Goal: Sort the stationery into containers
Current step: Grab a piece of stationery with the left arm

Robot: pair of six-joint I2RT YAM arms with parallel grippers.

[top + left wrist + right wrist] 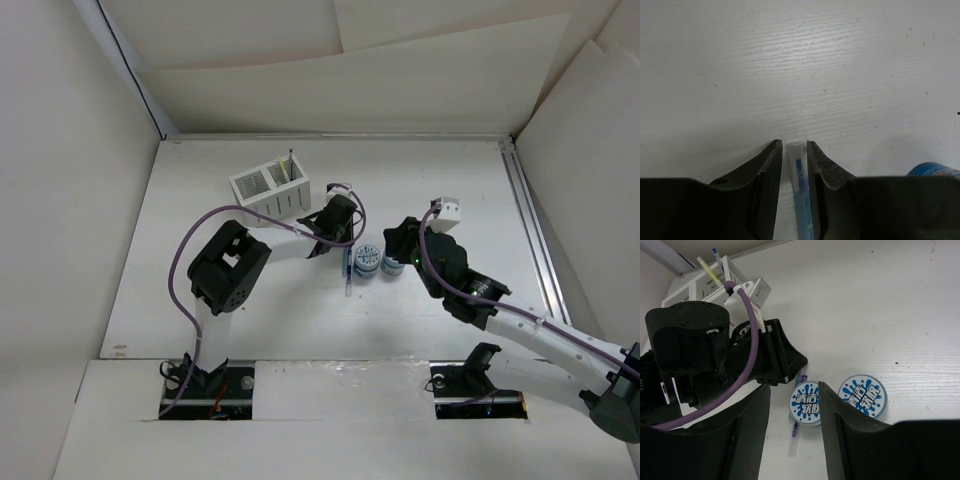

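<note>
Left wrist, left tool low astride pen, clamping uncertain, right tool spread.

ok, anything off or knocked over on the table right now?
Nothing stands out. The organizer stands upright with pens in it. Both round tubs stand side by side. One loose pen lies on the table inside the left pincer.

Under me lies a white table, faintly grained and speckled. White panels fill the frame's top; a metal rail runs down the right side.
</note>
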